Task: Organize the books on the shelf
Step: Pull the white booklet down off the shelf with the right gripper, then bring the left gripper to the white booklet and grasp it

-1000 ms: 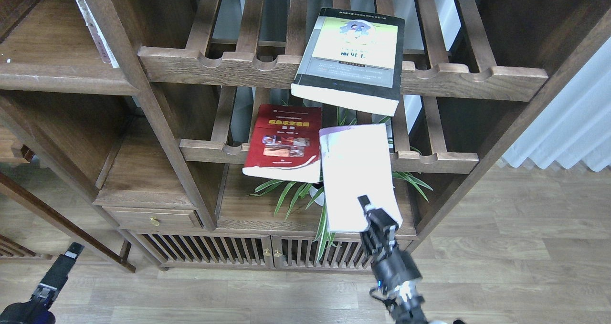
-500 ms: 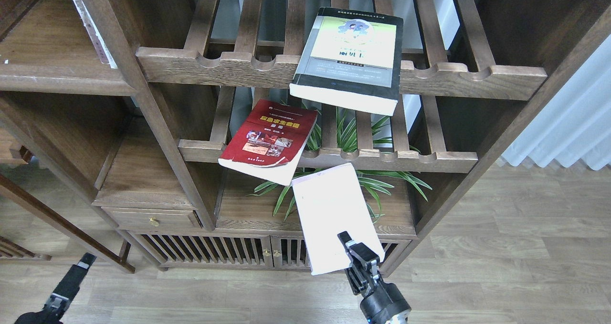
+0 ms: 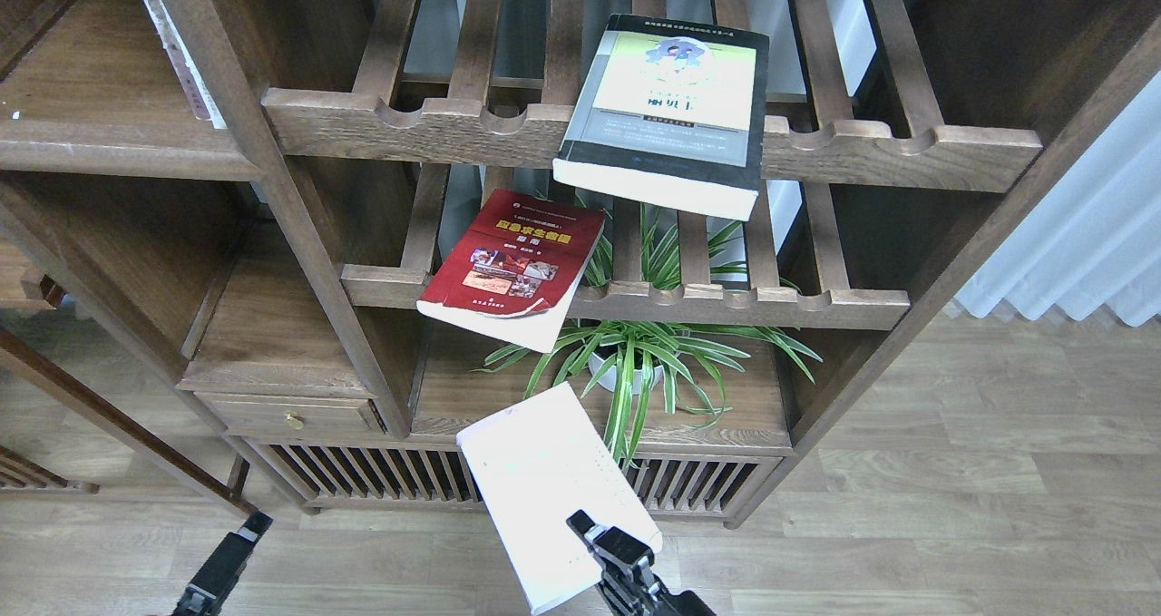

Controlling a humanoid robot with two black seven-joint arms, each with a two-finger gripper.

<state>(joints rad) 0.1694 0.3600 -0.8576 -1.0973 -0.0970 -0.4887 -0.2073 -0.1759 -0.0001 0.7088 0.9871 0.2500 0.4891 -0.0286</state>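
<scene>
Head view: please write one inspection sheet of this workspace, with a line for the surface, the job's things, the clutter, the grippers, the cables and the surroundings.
Surface: solid shelf board at upper left; one thin upright item leans at its right end.
Job's things: black-bordered book lies on the upper slatted rack, overhanging its front. Red book lies tilted on the lower slatted rack, overhanging. White book is off the racks, held low before the cabinet.
Clutter: potted plant under the lower rack.
Grippers: right gripper shut on the white book's near edge; left gripper low at left, state cannot be told.
Cables: nothing seen.
Surroundings: wooden floor, pale curtain at right.
</scene>
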